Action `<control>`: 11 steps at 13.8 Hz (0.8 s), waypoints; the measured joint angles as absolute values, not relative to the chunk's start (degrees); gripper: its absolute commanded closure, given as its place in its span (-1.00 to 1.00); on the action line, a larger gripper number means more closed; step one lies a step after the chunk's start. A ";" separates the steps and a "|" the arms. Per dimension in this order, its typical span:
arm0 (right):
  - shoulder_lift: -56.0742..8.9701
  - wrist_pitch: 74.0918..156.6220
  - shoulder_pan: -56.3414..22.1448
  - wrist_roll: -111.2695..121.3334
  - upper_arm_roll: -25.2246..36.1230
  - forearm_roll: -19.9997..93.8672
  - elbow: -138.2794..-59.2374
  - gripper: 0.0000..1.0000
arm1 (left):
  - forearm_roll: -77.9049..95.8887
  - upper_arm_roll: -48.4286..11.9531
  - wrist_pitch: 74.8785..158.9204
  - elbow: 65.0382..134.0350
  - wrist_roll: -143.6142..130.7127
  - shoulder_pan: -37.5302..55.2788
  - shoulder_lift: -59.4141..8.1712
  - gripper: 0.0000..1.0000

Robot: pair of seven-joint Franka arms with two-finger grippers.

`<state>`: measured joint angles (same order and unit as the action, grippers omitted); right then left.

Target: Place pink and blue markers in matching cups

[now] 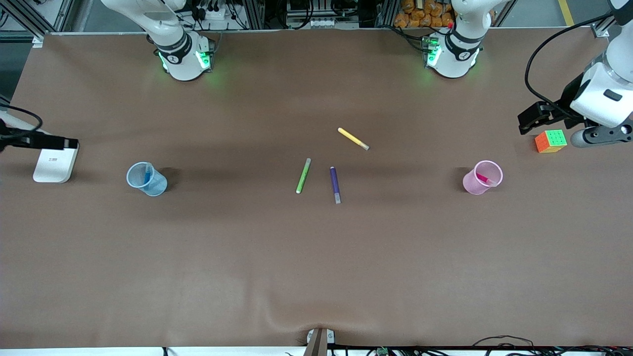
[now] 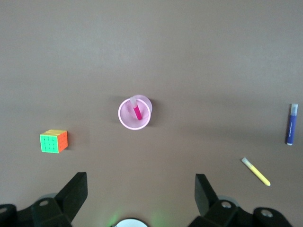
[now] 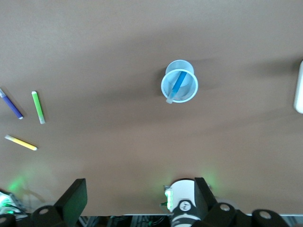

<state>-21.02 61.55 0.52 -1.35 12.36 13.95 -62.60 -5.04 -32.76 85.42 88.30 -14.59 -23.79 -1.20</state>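
Two markers sorted, done by the looks of it.
Pink marker [image 2: 137,111] in pink cup [image 2: 135,113] under spread left gripper [image 2: 141,197]; blue marker [image 3: 178,84] in blue cup [image 3: 179,87] under spread right gripper [image 3: 140,200], colours matched.

Yellow marker [image 1: 353,138], green marker [image 1: 303,175], purple marker [image 1: 335,184], cube [image 1: 550,141]

Robotics lab: aluminium framing [image 1: 29,20], cables [image 1: 222,15].
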 measured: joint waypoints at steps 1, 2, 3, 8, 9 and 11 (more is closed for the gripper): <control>-20.22 61.32 0.53 -0.72 12.42 13.03 -62.03 -1.00 | -5.03 -32.76 85.12 88.28 -14.60 -23.79 -1.14 -1.00; -18.93 61.29 0.53 -0.43 12.41 11.84 -61.77 -1.00 | -5.03 -32.77 85.05 88.25 -14.60 -23.79 -0.90 -1.00; -17.45 61.29 0.52 -0.30 12.37 10.76 -61.79 -1.00 | -5.03 -32.79 84.99 88.23 -14.60 -23.79 -0.45 -1.00; -6.09 74.02 -2.46 0.32 11.68 5.13 -76.05 -1.00 | -5.01 -32.68 83.56 88.23 -14.62 -23.93 1.88 -1.00; -2.48 78.27 -2.62 1.31 11.68 4.88 -82.08 -1.00 | -4.69 -32.68 83.29 88.23 -14.61 -23.94 2.25 -1.00; 3.76 83.66 -2.41 7.21 12.01 4.49 -91.67 -1.00 | -3.22 -32.53 83.07 88.29 -14.62 -23.98 2.91 -1.00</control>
<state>3.76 83.66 -2.41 7.21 12.01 4.49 -91.67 -3.22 -32.53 83.07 88.29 -14.62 -23.98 2.91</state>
